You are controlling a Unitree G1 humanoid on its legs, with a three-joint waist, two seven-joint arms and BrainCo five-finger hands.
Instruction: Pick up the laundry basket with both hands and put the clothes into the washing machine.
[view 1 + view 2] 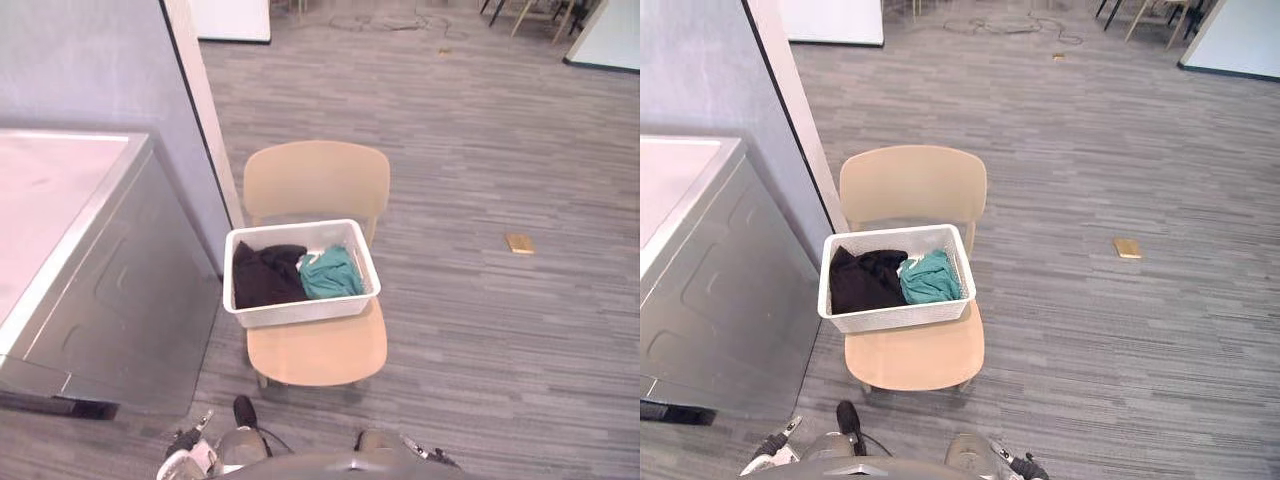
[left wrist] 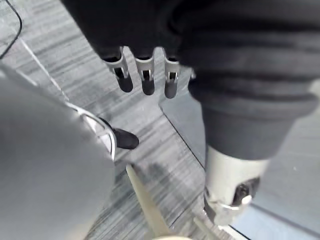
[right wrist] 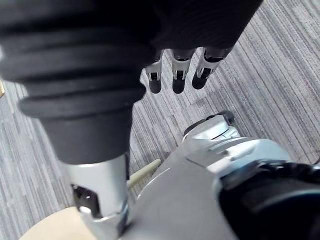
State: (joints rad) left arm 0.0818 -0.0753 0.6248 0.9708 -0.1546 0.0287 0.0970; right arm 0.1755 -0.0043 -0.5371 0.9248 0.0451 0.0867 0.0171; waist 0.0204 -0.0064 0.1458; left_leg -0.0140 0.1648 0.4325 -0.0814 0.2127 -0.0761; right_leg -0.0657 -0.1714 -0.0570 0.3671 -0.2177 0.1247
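Grey striped carpet (image 1: pixel 480 150) | rounded wooden chair (image 1: pixel 315 180) | rectangular white basket (image 1: pixel 300 312), crumpled clothes (image 1: pixel 265 275)

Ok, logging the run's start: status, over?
Both open, empty: left hand, right hand. On chair seat: laundry basket, black and teal clothes inside; washing machine left of it. Off right of chair: small tan block on floor.

Left hand (image 2: pixel 145 75) and right hand (image 3: pixel 176 70) both hang empty, fingers relaxed and straight.
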